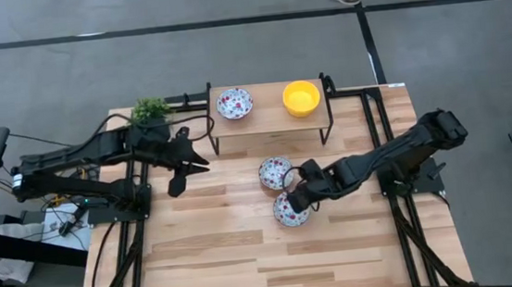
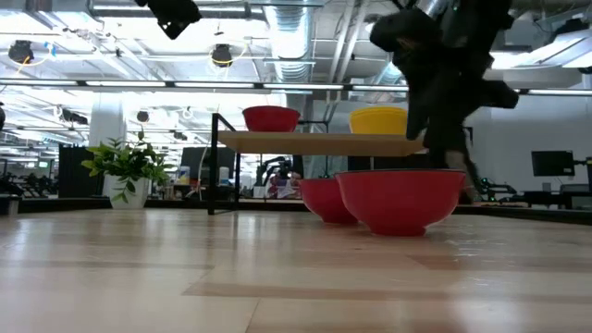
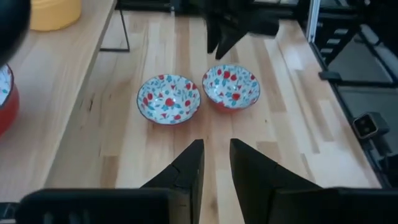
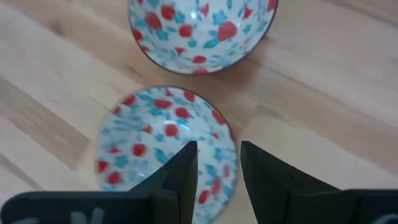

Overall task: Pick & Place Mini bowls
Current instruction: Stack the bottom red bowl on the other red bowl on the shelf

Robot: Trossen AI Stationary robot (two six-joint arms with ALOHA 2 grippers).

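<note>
Two patterned bowls (image 1: 275,171) (image 1: 291,209) sit on the table (image 1: 247,256); the right gripper (image 1: 295,196), fingers narrowly apart, hovers over one.

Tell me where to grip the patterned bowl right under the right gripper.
Take the white red-and-blue floral mini bowl by its thin rim, from straight above, one finger inside and one outside. It sits upright and open on the wooden table, and its sloped wall gives no side hold. Use the rim away from the second floral bowl. The right gripper hovers open.
</note>
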